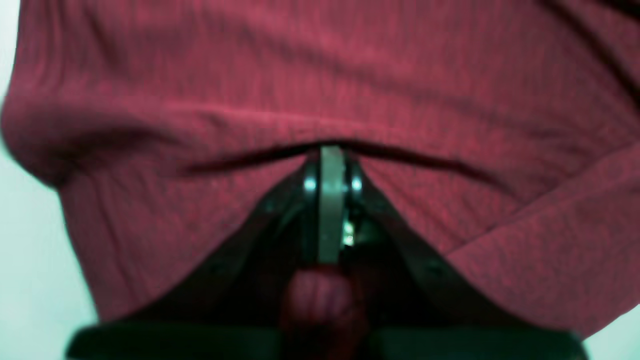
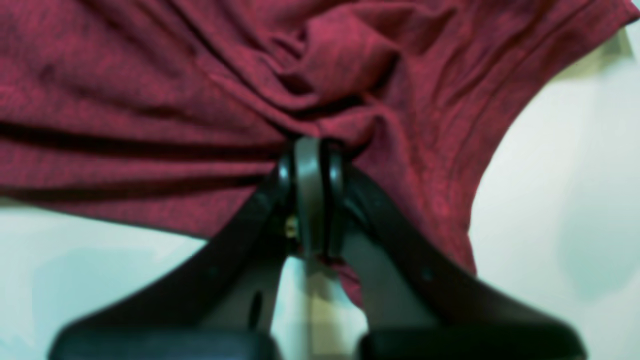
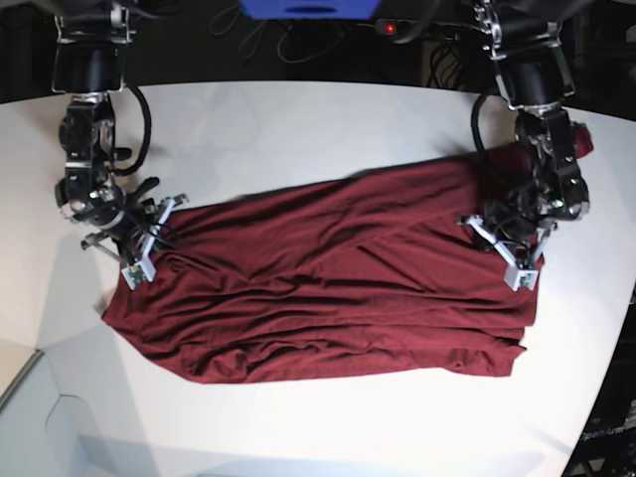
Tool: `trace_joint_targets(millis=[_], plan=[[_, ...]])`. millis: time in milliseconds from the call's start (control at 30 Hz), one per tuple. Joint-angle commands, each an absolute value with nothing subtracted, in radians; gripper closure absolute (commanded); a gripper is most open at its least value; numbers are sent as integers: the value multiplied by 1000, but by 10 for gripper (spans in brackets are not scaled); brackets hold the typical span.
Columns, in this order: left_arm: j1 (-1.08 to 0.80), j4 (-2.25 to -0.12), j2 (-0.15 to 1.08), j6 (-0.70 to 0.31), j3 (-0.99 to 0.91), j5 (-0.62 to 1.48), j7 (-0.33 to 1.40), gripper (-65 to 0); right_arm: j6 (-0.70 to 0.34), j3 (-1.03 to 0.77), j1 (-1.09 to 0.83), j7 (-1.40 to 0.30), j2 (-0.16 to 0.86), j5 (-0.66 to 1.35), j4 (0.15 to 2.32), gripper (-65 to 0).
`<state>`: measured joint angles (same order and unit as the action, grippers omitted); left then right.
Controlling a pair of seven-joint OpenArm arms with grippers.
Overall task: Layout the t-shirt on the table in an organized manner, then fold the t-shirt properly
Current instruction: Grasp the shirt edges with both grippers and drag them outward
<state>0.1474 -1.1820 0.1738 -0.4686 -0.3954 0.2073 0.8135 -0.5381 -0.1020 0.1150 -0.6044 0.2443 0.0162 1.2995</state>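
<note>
The t-shirt (image 3: pixel 328 283) is spread mid-table (image 3: pixel 298 119) but pretty rumpled, so layout is maybe half done and no fold is made yet. One shirt edge is pinched by the left gripper (image 1: pixel 331 150), the opposite edge by the right gripper (image 2: pixel 310 142).

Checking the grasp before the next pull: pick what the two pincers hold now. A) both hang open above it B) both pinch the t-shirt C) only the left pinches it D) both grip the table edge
B: the left pincer and right pincer are each shut on a fold of the t-shirt.
</note>
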Motion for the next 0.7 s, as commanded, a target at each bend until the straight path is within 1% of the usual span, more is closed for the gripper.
trace_joint_targets(millis=[0, 167, 300, 533, 667], plan=[[137, -1139, 188, -463, -387, 148, 889, -1, -538, -105, 111, -615, 259, 8, 1305, -6], [170, -1006, 202, -463, -387, 148, 809, -1, -539, -105, 99, -593, 272, 8, 1305, -7], [217, -920, 217, -463, -387, 90, 768, -1, -539, -102, 93, -588, 295, 8, 1307, -7], [268, -900, 222, -463, -387, 31, 748, -1, -542, -105, 45, -588, 318, 8, 1334, -5], [286, -900, 225, -463, -392, 31, 748, -1, -598, -107, 5, -587, 321, 8, 1379, -5]])
